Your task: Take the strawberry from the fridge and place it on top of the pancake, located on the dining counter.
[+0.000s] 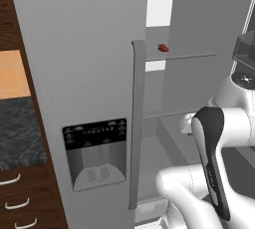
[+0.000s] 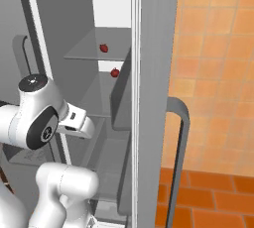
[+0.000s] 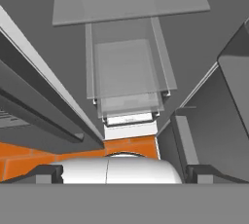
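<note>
While the tall grey two-door fridge (image 1: 79, 73) stands with its right door open, you find the tiny dark-red strawberry (image 1: 163, 48) on an upper grey shelf (image 1: 182, 56), at about one o'clock in the left base view. A second small red fruit (image 2: 114, 73) sits just below it. In the hand view, the gripper's (image 3: 121, 173) dark fingertips (image 3: 46, 173) stand well apart, clasping nothing, facing the clear drawers (image 3: 127, 74).

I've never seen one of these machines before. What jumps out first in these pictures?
The tall grey fridge stands with its right door swung open, its left door shut with a black dispenser panel on it. On a shelf high inside sits a tiny dark-red strawberry. The white robot arm bends in front of the opening, below that shelf.
</note>
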